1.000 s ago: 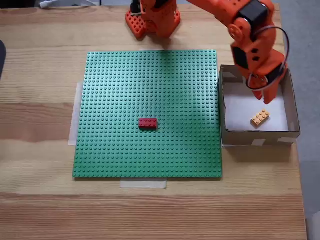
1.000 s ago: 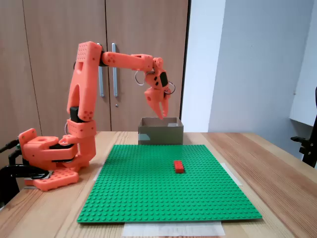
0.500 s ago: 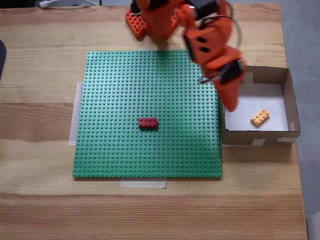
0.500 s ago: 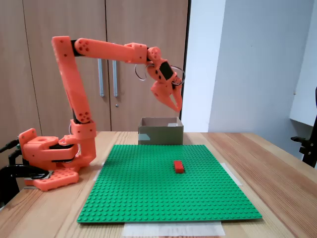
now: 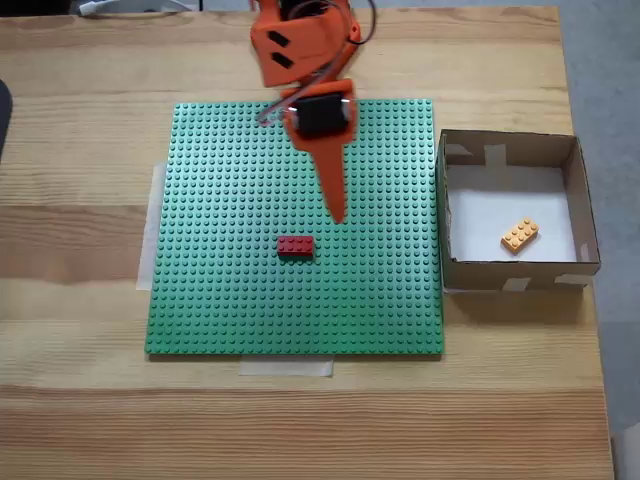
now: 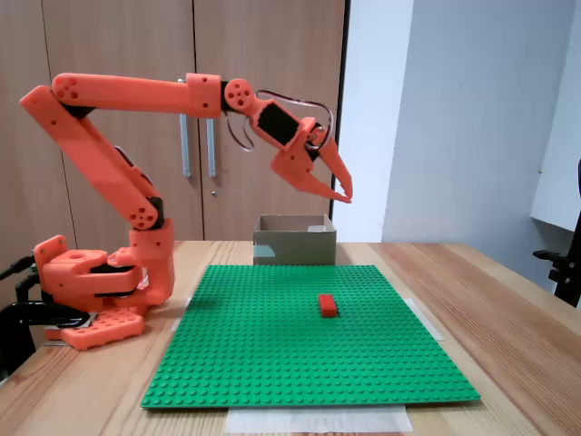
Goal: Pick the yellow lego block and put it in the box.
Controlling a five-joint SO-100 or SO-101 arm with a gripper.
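A wooden table (image 5: pixel 80 400) carries a green studded baseplate (image 6: pixel 272 363), taped down at its near edge, with wooden cabinet doors and a pale wall behind. On the plate lies a red lego brick (image 5: pixel 295 245), and above it, well clear of the studs, hangs the orange arm's gripper (image 6: pixel 343 191), its jaws shut with nothing between them. Farther off, the box (image 5: pixel 590 215) sits against the plate's edge, and the yellow lego block (image 5: pixel 520 234) lies on its white floor.

Both fixed views are evenly and brightly lit, with soft, faint shadows on the table (image 5: pixel 80 400). The arm (image 5: pixel 305 70) is slightly motion-blurred from above. No glare or edge distortion shows.
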